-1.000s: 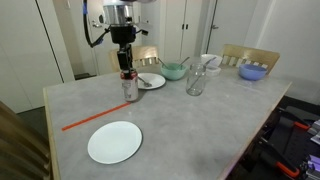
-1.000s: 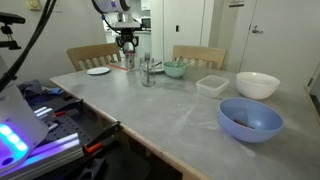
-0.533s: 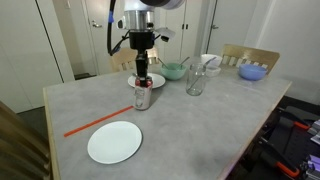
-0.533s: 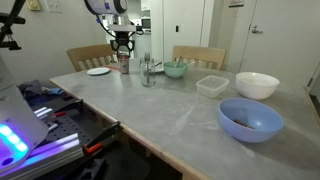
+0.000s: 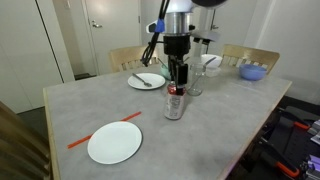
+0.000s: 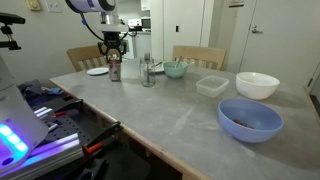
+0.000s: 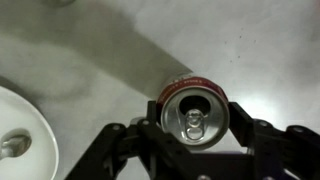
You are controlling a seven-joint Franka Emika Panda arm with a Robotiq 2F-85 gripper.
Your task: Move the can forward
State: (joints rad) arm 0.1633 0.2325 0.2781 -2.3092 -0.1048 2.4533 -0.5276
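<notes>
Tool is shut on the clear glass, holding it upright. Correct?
No. The tool is shut on the red can, not the glass, which stands apart from it. The wrist view shows this. The can is upright.

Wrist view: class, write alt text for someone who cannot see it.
From above, the gripper clamps the red can from both sides; its silver top and pull tab face the camera. A grey table lies beneath, with part of a white plate at lower left.
</notes>
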